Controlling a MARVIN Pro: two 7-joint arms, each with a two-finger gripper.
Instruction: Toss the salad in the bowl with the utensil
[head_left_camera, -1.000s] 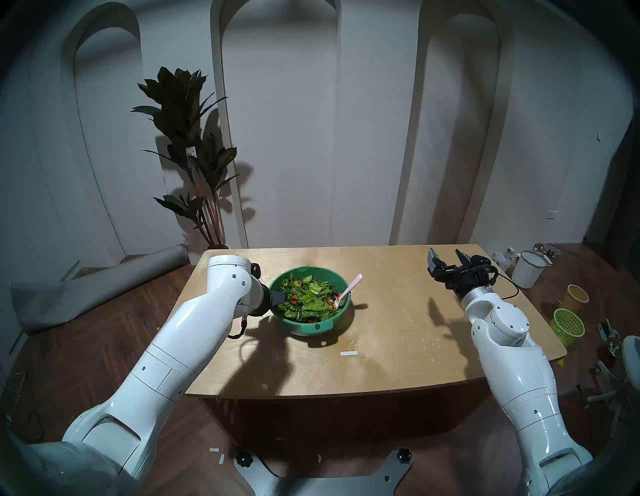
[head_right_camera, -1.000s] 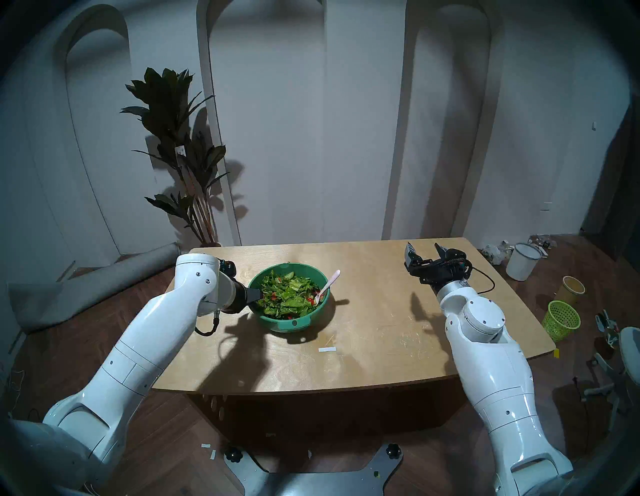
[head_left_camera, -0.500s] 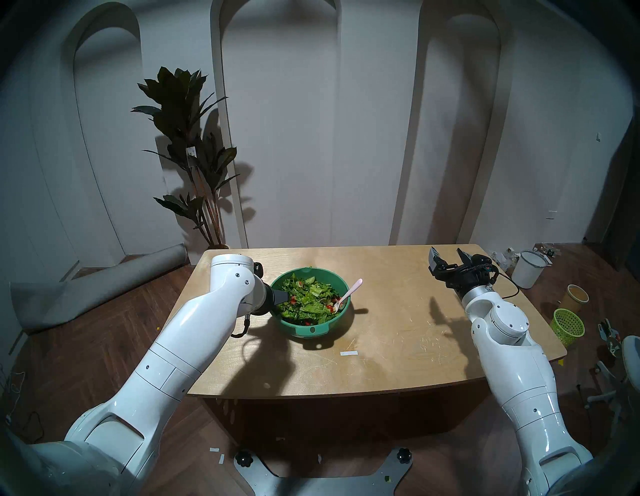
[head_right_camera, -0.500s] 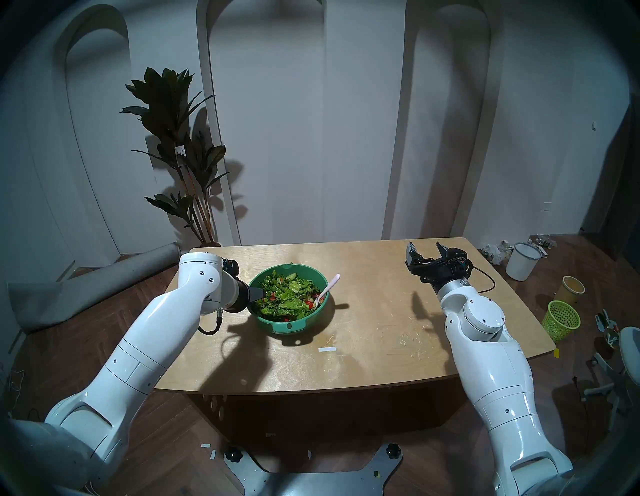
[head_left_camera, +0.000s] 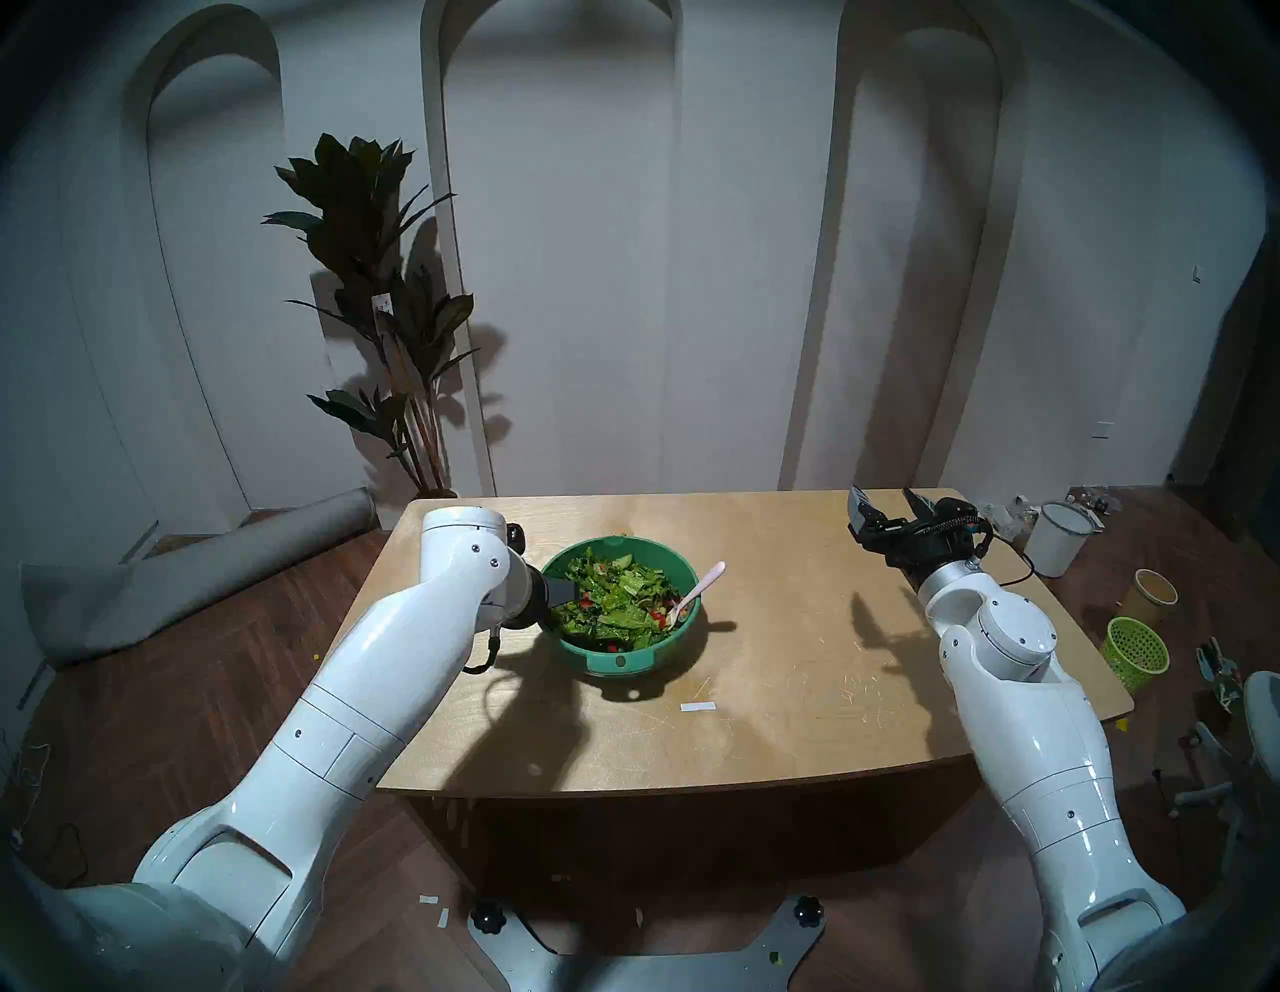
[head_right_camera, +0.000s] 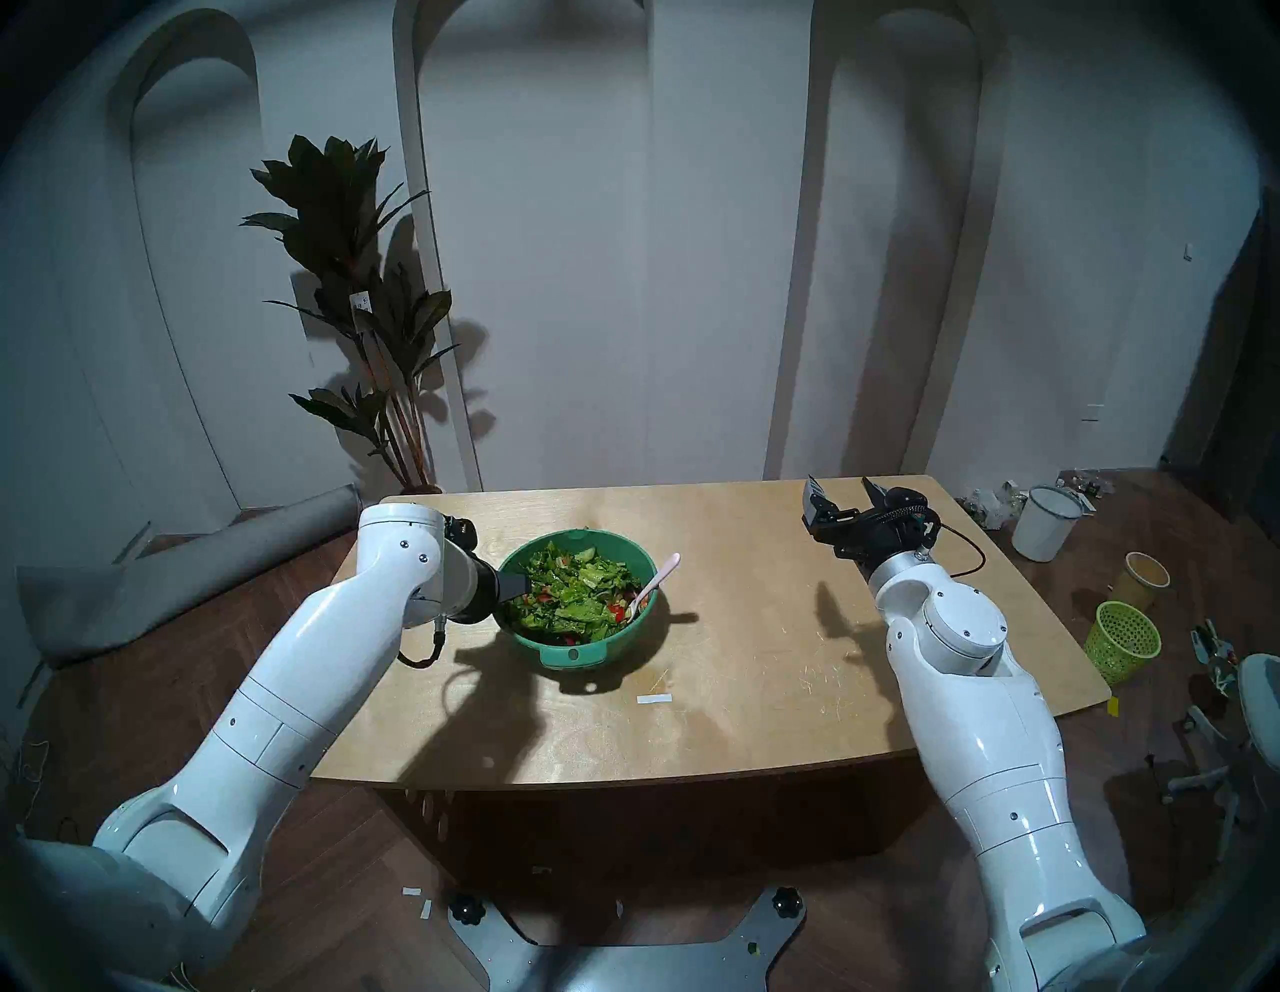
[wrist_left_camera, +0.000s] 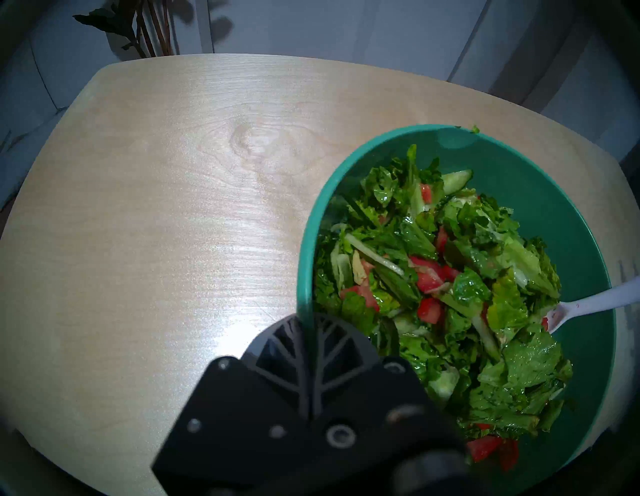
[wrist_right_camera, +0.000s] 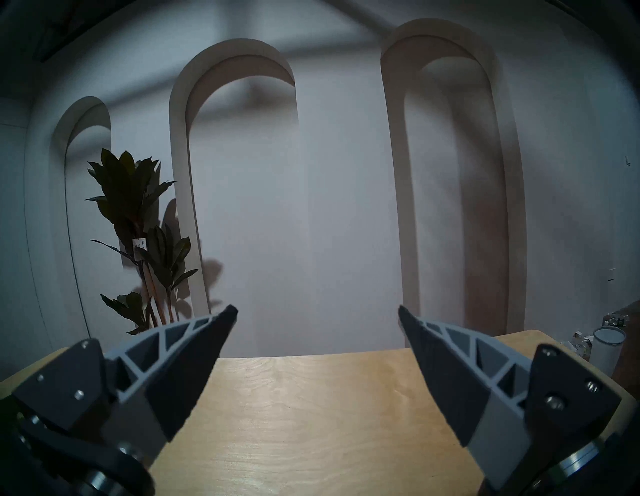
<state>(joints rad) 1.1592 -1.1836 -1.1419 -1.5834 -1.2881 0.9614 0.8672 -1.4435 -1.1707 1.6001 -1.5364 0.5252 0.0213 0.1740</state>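
While the bowl (head_left_camera: 627, 661) is being pinched at its left rim by the left gripper (wrist_left_camera: 307, 324), with one finger outside the wall and one inside and the jaws closed right down on that thin edge, nothing is being done to the spoon yet. So the bowl is being steadied on the left half of the table (head_left_camera: 796, 658), and the salad (head_left_camera: 616, 603) is sitting heaped inside it, lettuce with red bits and cucumber.

Moving right, the pink spoon (head_left_camera: 699, 589) is being left propped in the right side of the bowl: scoop buried in the leaves, handle leaning over the right rim and pointing up, far and right. That long axis is basically being aimed toward the right arm's side, which is the relation that matters.

Further right again, the right gripper (head_left_camera: 890, 509) is being held well apart from the bowl over the far-right part of the table, jaws spread wide, nothing in them, pointing roughly level at the far wall. By the look of it, the handle is going to have to be approached leftward and downward by that hand, since the left one is being kept busy.
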